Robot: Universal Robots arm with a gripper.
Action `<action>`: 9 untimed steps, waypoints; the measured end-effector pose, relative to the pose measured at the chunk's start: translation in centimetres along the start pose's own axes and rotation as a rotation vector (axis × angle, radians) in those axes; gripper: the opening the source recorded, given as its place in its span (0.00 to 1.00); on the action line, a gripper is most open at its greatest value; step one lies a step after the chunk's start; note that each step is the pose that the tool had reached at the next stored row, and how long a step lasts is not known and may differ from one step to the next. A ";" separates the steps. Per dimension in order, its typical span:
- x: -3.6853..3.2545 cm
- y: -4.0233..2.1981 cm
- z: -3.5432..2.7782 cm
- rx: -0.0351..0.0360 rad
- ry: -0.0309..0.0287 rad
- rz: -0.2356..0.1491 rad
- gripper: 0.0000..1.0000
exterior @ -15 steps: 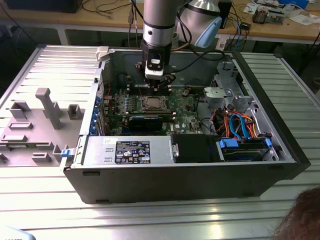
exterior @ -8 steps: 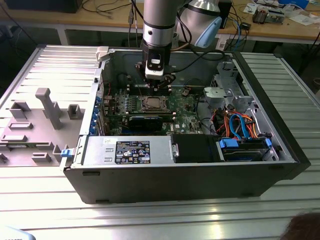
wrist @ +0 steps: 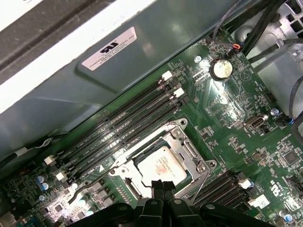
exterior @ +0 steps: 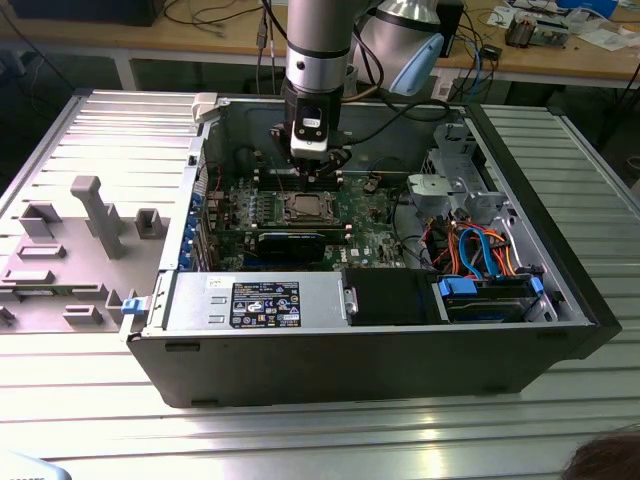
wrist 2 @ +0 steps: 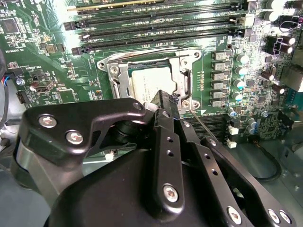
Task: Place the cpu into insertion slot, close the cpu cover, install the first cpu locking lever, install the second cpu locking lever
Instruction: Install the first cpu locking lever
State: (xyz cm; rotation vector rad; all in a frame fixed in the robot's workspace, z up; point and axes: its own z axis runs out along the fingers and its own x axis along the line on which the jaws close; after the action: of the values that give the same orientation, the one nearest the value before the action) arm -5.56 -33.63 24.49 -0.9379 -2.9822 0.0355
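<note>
ribbed metal table (exterior: 90,420) | on it: open computer case (exterior: 380,350), grey fixture tray (exterior: 70,260)

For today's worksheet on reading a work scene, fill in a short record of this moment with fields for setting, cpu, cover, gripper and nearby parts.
setting: open computer case on a ribbed metal table
cpu: cpu lies in the insertion slot
cover: cpu cover lies closed around the cpu
gripper: gripper shut, tips at the cover's edge, holding nothing
nearby parts: memory slots beside the socket; thin wire lever by the fingers
</note>
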 end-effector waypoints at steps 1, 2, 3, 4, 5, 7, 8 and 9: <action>0.00 0.00 0.00 0.0000 0.0000 0.000 0.11; 0.00 0.00 0.00 0.0000 0.0000 -0.001 0.11; 0.00 0.00 0.00 0.0000 -0.0001 -0.002 0.11; 0.00 0.00 0.00 0.0000 0.0000 -0.003 0.11; 0.00 0.00 0.00 0.0000 -0.0001 -0.004 0.11; 0.00 0.00 0.00 0.0000 -0.0002 -0.008 0.11; 0.00 0.00 0.00 0.0000 -0.0003 -0.009 0.11; 0.00 0.00 0.00 0.0001 -0.0003 -0.011 0.11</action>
State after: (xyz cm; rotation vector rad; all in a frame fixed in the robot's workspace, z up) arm -5.55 -33.63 24.49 -0.9222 -2.9872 0.0356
